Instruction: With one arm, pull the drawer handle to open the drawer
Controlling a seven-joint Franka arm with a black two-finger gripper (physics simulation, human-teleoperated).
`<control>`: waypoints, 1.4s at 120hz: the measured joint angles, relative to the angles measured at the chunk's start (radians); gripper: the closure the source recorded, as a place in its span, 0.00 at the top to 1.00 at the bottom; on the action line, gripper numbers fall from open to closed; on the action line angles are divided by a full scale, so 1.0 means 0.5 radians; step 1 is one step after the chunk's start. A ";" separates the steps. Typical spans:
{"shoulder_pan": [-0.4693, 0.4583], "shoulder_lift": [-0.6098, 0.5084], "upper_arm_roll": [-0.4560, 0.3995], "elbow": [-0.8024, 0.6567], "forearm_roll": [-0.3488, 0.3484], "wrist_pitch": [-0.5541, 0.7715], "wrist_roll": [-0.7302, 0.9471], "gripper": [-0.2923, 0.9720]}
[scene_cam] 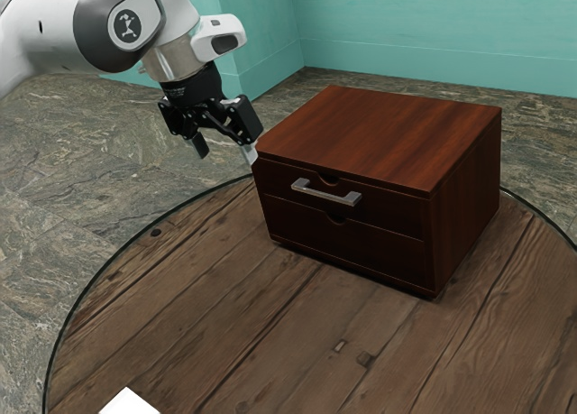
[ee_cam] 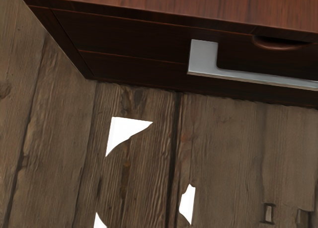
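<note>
In the exterior view the gripper [scene_cam: 225, 154] hangs just beside the cabinet's [scene_cam: 388, 130] corner toward the exterior view's left, above the round wooden table [scene_cam: 225, 324]. Its two fingers stand apart with nothing between them, and I cannot tell whether the nearer fingertip touches the cabinet's edge. The silver drawer handle [scene_cam: 326, 192] sits on the upper drawer [scene_cam: 379, 205], apart from the gripper, and the drawer front lies flush with the one below it. In the wrist view the handle [ee_cam: 248, 73] runs along the dark drawer front [ee_cam: 129, 39] above the table planks [ee_cam: 223, 158], which bear a few white patches [ee_cam: 121, 133].
</note>
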 joint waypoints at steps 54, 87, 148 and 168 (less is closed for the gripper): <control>0.023 -0.247 -0.060 0.516 0.051 -0.176 0.687 0.77; 0.006 -0.072 0.096 0.225 0.022 -0.233 1.675 0.77; -0.031 -0.081 -0.129 -0.393 0.033 0.551 2.566 0.66; 0.000 -0.125 -0.197 -0.497 0.037 0.754 2.722 0.60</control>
